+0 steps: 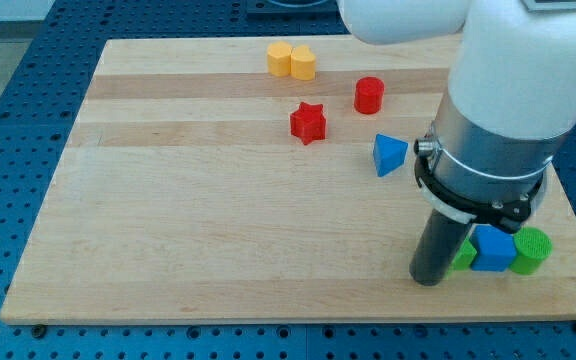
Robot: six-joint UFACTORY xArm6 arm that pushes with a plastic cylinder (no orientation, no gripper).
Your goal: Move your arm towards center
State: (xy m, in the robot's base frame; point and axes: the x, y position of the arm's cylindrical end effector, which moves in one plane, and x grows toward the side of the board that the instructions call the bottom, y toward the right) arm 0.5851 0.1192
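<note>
My tip (427,279) rests on the wooden board (218,220) near the view's bottom right. It touches or nearly touches a green block (464,258), mostly hidden behind the rod. Right of that sit a blue cube (494,249) and a green cylinder (533,250). A blue triangular block (388,154) lies above the tip, left of the arm. A red star (308,122) and a red cylinder (369,95) lie toward the view's top. A yellow heart-shaped block (282,59) and a yellow hexagonal block (303,63) touch near the top edge.
The white and grey arm body (498,110) covers the board's right side and hides what lies behind it. Blue perforated table (8,120) surrounds the board. The board's bottom edge runs just below the tip.
</note>
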